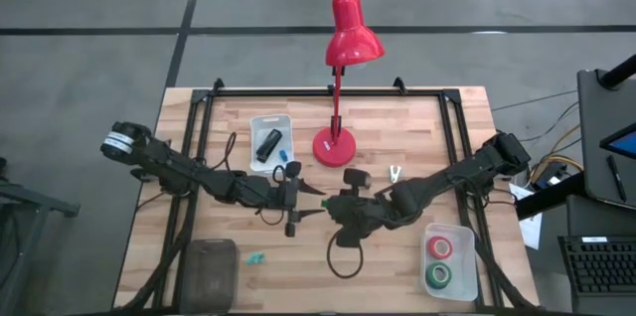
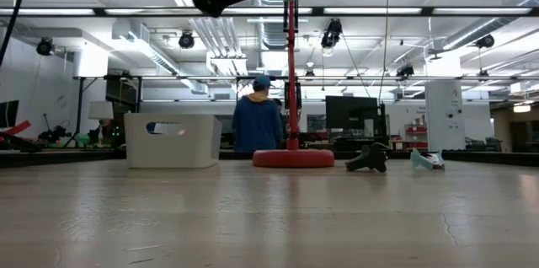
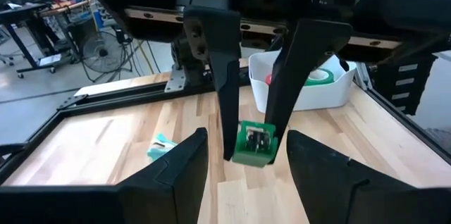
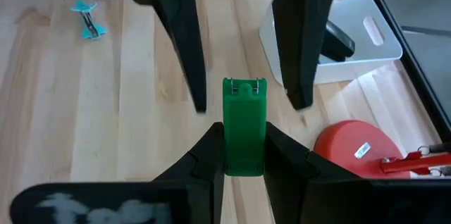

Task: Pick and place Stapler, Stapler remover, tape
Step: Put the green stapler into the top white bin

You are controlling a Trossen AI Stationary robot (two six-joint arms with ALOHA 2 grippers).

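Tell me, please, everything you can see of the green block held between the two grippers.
The green block is a small oblong piece that looks like plastic, with a thin metal wire clip at one end. The right gripper is shut on it, one dark finger against each long side, holding it level above the wooden table. Its clip end points into the open left gripper, whose fingers flank it without visibly touching.

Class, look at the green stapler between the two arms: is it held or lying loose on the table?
Held. The right pincer is shut on the green stapler, its fingers pressing both sides. The left pincer stands open around its far end.
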